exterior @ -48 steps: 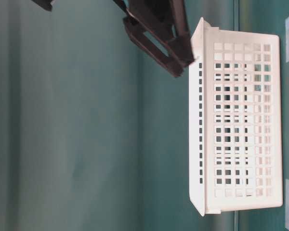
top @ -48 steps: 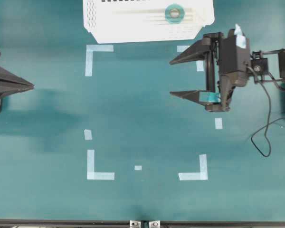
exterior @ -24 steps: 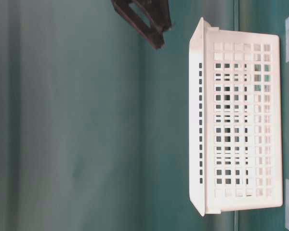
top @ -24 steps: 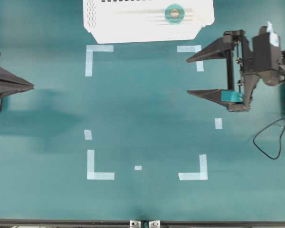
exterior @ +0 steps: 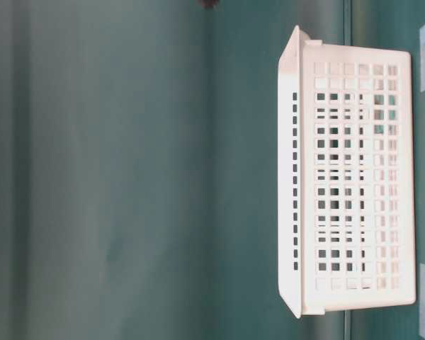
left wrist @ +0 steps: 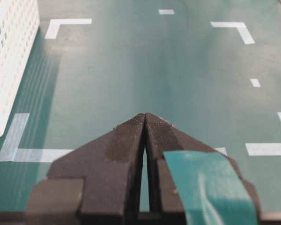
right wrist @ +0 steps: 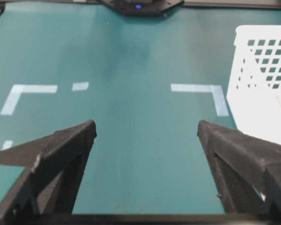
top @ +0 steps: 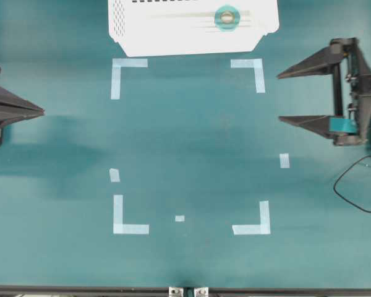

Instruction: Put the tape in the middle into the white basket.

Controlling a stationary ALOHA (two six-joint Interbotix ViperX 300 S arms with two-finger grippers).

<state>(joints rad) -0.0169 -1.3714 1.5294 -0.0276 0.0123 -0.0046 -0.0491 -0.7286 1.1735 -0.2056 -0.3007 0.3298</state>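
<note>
Overhead view, near edge first: two small metal brackets [top: 188, 291] sit at the middle of the table's near edge. On the teal table [top: 191, 142] pale tape strips mark a rectangle — near-left corner mark [top: 127, 218], near-right corner mark [top: 255, 223], a small scrap [top: 180, 218] between them, and two further scraps, one by the left side [top: 114, 175] and one by the right side [top: 284, 161]. Mid-depth, at the left edge, the left gripper [top: 40, 112] points toward the centre with its jaws pressed together to a single tip (the left wrist view shows only a hairline seam between the fingers [left wrist: 126, 140], nothing clamped). At the right edge the right gripper [top: 279, 96] is released — jaws spread wide, nothing between them; the right wrist view shows bare table between the two fingers [right wrist: 65, 145]. A loose black cable [top: 358, 192] loops on the table near the right edge. Farther back lie the far-left corner mark [top: 120, 71] and far-right corner mark [top: 253, 68]. At the far edge stands the white basket [top: 173, 37], just beyond the marked rectangle; the tape [top: 225, 17] lies inside it, flat, toward its right end, well apart from both grippers. Table-level view shows the basket's lattice side [exterior: 354, 184] only; the roll cannot be made out there.
</note>
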